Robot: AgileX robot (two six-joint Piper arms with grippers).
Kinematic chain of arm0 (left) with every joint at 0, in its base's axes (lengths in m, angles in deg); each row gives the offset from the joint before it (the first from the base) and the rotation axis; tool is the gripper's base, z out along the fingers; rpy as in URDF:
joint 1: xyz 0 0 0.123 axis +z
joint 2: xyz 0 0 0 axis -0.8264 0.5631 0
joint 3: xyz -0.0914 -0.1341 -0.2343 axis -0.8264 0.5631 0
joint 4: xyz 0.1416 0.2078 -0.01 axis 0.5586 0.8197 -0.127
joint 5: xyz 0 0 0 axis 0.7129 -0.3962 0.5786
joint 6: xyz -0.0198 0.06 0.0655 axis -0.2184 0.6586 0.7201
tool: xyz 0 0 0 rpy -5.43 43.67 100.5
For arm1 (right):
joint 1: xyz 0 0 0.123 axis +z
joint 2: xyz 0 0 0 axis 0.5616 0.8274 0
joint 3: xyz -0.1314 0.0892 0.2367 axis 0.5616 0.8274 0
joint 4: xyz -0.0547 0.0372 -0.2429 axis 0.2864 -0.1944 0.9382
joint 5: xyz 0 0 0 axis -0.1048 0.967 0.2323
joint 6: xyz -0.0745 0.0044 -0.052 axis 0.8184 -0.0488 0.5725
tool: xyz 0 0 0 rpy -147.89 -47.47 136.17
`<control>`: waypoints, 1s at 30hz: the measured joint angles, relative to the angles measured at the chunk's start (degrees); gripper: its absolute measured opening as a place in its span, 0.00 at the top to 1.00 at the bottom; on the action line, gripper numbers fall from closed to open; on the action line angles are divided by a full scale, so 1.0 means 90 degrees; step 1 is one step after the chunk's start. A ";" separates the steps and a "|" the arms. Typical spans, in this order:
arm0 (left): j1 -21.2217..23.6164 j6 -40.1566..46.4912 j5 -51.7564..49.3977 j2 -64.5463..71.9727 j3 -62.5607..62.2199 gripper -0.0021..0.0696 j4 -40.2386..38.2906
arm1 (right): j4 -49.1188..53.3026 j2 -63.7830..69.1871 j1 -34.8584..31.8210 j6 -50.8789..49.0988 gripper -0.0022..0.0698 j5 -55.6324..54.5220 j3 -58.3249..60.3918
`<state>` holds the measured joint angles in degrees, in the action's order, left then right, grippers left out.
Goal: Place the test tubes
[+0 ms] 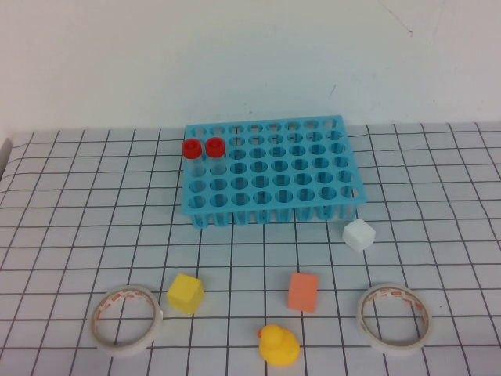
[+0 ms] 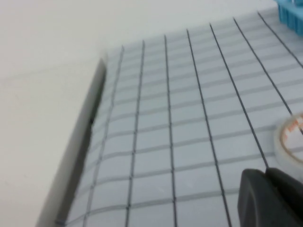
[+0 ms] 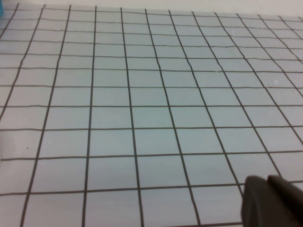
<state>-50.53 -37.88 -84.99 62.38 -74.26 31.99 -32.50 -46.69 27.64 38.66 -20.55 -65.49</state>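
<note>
Red-capped test tubes [image 1: 215, 147] may topple if left gripper [image 2: 266, 189] or right gripper [image 3: 269, 198], both closed above bare mat [image 1: 78, 204], clips them.

Only a dark tip of the left pincer [image 2: 267, 194] shows in its wrist view, above the counter [image 2: 156, 142] near a tape roll [image 2: 289, 142]. Its fingers are pressed together and the rest is cut off by the frame's edge. The right pincer [image 3: 269, 198] shows likewise over bare grid. The edge also cuts that blurred tape roll and a corner of the blue rack [image 2: 291, 12]. In the high view the test tubes [image 1: 215, 149] are partly hidden in the rack's wells, and the print on the second tape roll [image 1: 394, 316] is too small to read.
</note>
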 joint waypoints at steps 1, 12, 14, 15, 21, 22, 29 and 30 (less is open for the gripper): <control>-0.0027 -0.0034 -0.0161 0.0000 0.0000 0.97 0.0012 | 0.0000 0.0000 0.0000 0.0000 0.97 0.0000 0.0000; -0.0097 0.0232 -0.0386 0.0000 -0.0012 0.97 0.0050 | 0.0000 0.0000 0.0000 0.0000 0.97 0.0000 0.0000; -0.0097 0.0237 -0.0386 0.0000 -0.0012 0.97 0.0050 | 0.0000 0.0000 0.0000 0.0000 0.97 0.0000 0.0000; -0.0097 0.0237 -0.0386 0.0000 -0.0012 0.97 0.0050 | 0.0000 0.0000 0.0000 0.0000 0.97 0.0000 0.0000; -0.0097 0.0247 -0.0386 0.0000 -0.0012 0.97 0.0050 | 0.0000 0.0000 0.0000 0.0000 0.97 0.0000 0.0000; -0.0097 0.0247 -0.0386 0.0000 -0.0012 0.97 0.0050 | 0.0000 0.0000 0.0000 0.0000 0.97 0.0000 0.0000; -0.0097 0.0262 -0.0386 0.0000 -0.0012 0.97 0.0050 | 0.0000 0.0000 0.0000 0.0000 0.97 0.0000 0.0000; -0.0084 0.0262 -0.0386 0.0000 -0.0012 0.97 0.0050 | 0.0000 0.0000 0.0000 0.0000 0.97 0.0000 0.0000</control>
<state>-51.28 -35.52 -88.46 62.38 -74.37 32.44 -32.50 -46.69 27.64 38.66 -20.55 -65.49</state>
